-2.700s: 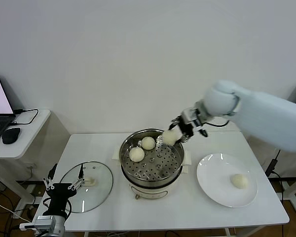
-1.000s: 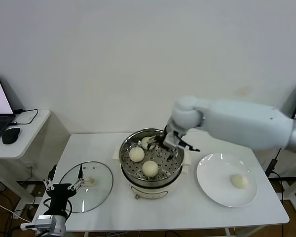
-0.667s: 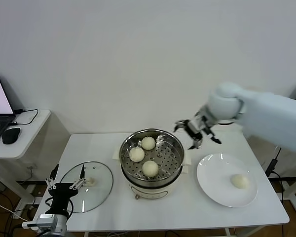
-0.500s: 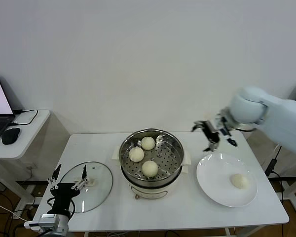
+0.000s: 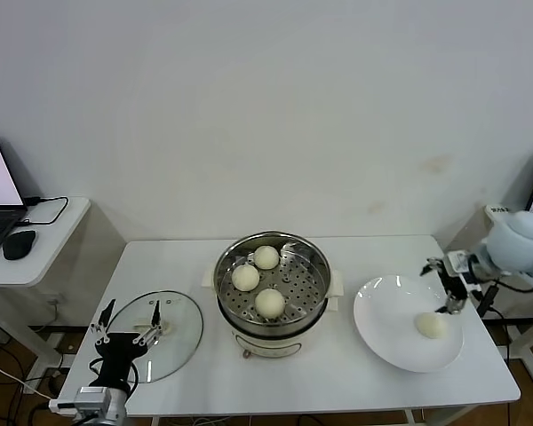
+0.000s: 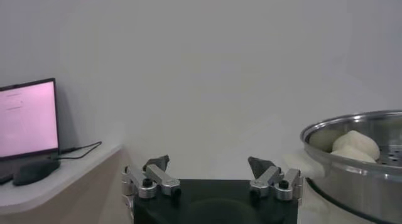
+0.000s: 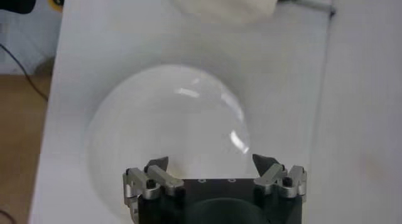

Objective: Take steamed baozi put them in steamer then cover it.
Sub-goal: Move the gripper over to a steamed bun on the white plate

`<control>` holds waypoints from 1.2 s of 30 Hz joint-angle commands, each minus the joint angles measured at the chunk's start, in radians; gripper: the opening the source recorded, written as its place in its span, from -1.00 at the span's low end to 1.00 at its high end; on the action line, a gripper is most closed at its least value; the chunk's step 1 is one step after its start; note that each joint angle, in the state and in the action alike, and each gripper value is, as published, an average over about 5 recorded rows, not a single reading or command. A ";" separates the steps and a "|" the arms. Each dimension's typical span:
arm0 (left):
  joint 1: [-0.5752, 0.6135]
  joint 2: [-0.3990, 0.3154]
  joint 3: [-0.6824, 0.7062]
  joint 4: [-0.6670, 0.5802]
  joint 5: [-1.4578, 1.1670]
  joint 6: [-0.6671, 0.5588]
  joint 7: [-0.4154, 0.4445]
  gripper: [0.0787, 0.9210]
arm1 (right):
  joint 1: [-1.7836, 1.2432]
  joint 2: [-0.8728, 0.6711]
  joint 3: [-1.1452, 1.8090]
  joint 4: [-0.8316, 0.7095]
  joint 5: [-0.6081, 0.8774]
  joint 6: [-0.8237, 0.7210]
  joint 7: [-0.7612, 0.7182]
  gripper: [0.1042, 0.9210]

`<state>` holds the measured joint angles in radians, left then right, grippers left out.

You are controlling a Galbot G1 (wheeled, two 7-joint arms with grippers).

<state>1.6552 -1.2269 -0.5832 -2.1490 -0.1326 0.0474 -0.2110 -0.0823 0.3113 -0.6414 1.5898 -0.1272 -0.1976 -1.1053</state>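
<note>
3 steamed baozi (image 5: 269, 303) in steamer (image 5: 274, 332); right pincer (image 5: 455, 280) open above plate (image 5: 384, 330); left pincer (image 5: 127, 325) open.

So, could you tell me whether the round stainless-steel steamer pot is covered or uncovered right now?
Uncovered: the steamer stands open with three white buns visible inside, and the clear glass lid lies flat on the table beside it.

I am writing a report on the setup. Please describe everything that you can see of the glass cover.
The cover is a round lid of clear glass with a thin metal rim and a small cream-white handle at its centre. It lies flat on the white table, near the front left corner, apart from the steamer, which stands open. The table shows through the glass. The open left gripper hangs well higher than the lid, in front of its near left part in the head view; they do not touch.
</note>
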 commanded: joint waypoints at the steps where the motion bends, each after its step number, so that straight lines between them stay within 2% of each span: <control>1: 0.003 0.000 0.002 -0.002 0.003 0.002 0.000 0.77 | -0.410 0.031 0.321 -0.129 -0.137 0.006 0.002 0.76; 20: 0.002 -0.005 0.003 0.012 0.015 0.004 -0.001 0.77 | -0.372 0.204 0.294 -0.319 -0.166 0.020 0.045 0.76; 28: 0.000 -0.004 0.002 0.019 0.016 0.004 -0.001 0.77 | -0.333 0.246 0.270 -0.348 -0.170 0.017 0.051 0.75; 36: -0.003 -0.009 0.006 0.022 0.017 0.003 -0.001 0.77 | -0.302 0.261 0.255 -0.361 -0.174 0.015 0.053 0.64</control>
<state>1.6529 -1.2358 -0.5788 -2.1283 -0.1159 0.0510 -0.2124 -0.3988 0.5401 -0.3845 1.2600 -0.2941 -0.1829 -1.0557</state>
